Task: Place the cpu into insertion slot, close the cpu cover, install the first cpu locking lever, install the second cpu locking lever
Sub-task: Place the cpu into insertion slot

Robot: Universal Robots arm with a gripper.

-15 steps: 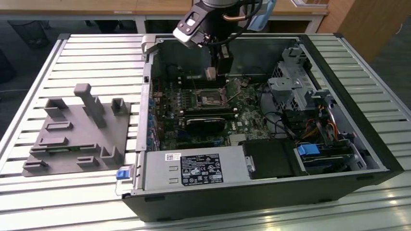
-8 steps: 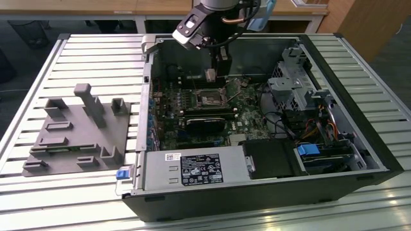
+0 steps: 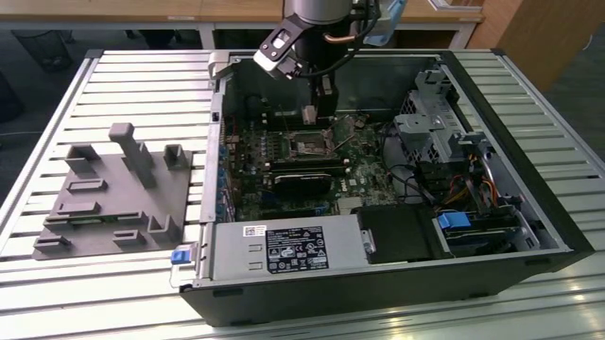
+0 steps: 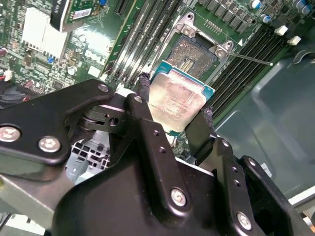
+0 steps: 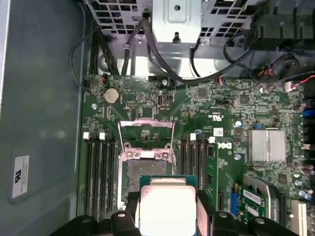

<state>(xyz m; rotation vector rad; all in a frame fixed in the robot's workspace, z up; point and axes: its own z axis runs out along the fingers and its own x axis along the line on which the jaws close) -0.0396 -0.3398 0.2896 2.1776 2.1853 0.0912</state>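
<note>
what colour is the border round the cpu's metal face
Teal-green, framing the silvery-grey face of the cpu; clearest in the second wrist view.

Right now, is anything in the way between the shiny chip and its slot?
Nothing visible is. The gripper holds the cpu close to the insertion slot, and the cpu cover is flipped open, leaving the slot bare.

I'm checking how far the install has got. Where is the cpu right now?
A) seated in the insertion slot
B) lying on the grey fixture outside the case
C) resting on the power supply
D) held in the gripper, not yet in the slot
D: in the second wrist view the cpu is clamped in the gripper, and the insertion slot beyond it is empty.
</note>
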